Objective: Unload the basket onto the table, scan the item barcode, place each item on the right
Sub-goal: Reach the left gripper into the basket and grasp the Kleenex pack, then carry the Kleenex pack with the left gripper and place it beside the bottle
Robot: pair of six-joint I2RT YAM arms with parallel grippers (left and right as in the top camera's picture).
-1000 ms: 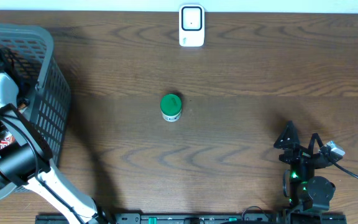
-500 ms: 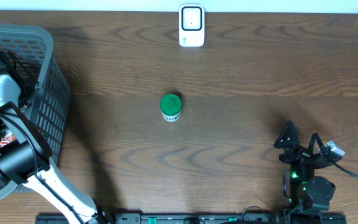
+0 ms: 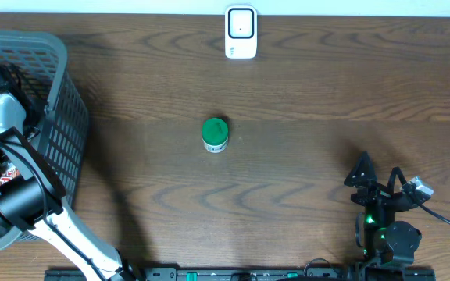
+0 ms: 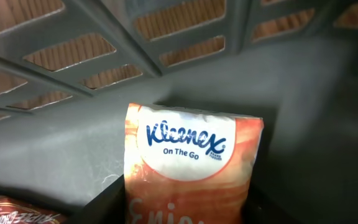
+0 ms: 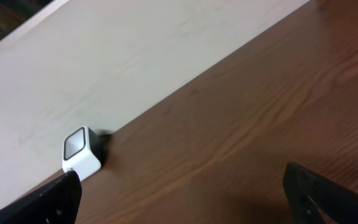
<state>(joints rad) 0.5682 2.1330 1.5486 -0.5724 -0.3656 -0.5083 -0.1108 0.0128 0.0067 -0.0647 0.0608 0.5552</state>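
Your left gripper (image 4: 186, 208) was down inside the grey basket (image 3: 57, 117), at a Kleenex pack (image 4: 188, 155).
The soft pack lay on the basket's floor near its slotted wall, orange with a white oval reading "Kleenex On The Go" in blue. Your dark fingers (image 4: 101, 202) flanked its lower sides, but you couldn't tell whether they pinched it. Well right of the basket, your right gripper (image 5: 180, 174) was spread wide with nothing between its fingers.

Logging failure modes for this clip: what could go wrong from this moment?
The left tool straddles only the near end of the soft orange Kleenex tissue pack, so it may slip or crumple on lifting. The grey plastic basket wall close behind could snag it. No barcode shows, so it may face away from the white scanner.
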